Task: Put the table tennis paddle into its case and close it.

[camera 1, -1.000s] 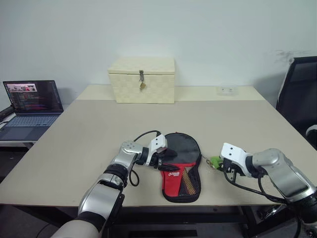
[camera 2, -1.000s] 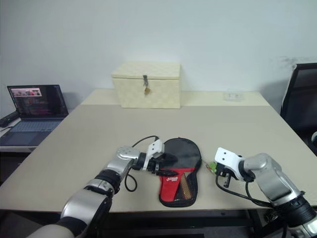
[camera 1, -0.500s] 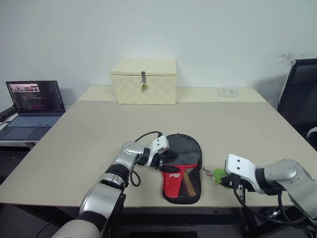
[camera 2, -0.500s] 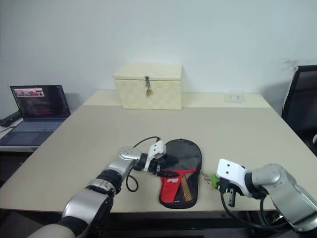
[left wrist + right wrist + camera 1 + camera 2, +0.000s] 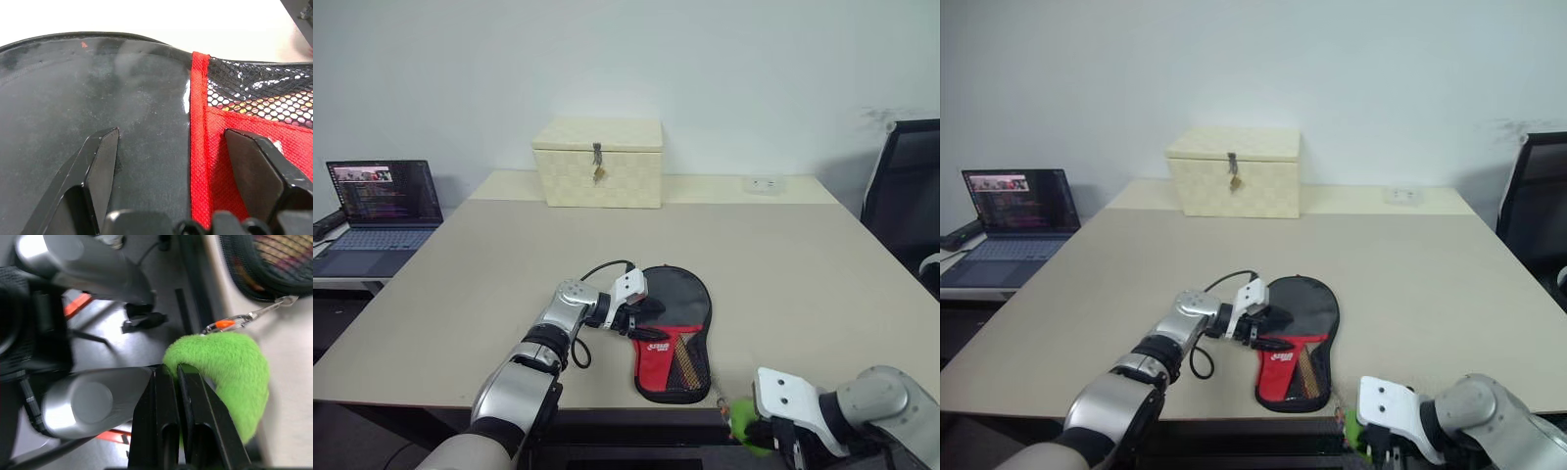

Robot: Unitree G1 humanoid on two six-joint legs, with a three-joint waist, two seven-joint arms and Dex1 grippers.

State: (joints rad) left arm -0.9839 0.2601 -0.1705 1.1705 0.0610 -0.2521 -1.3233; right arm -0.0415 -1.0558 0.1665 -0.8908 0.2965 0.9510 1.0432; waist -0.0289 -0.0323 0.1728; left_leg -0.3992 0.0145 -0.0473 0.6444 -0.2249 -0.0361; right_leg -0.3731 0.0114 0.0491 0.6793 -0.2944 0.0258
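Zipping stage — right gripper is pinching shut on the fuzzy green zipper pull, sitting down past the near table edge, below and to the right of the case. A small metal clip and chain is linking the pull to the case's near end, and it looks taut.

Left gripper is standing wide open over the case's left side, one finger over the glossy black face, the other finger over the red panel by the mesh. Reads as pinning the case down rather than gripping it; can't tell how hard it is pressing.

Table tennis paddle appears to be already lying inside the case — blade hidden under the closed black cover, handle end hard to separate from the mesh and red panel. Case is lying near the front edge of the table, narrow end toward the robot, and is looking zipped along most of its outline.

Risks from here, my read:
- The pull direction is heading off the table edge and down. With only an open left gripper resting on top, the whole case could be dragged forward and slide off.
- The fuzzy pull is soft — the pinch is gripping fluff, so it could slip out under load.
- Chain and clip are taking the strain at an angle to the zip track, so the slider could jam.

Cream latch box and laptop are sitting well clear.
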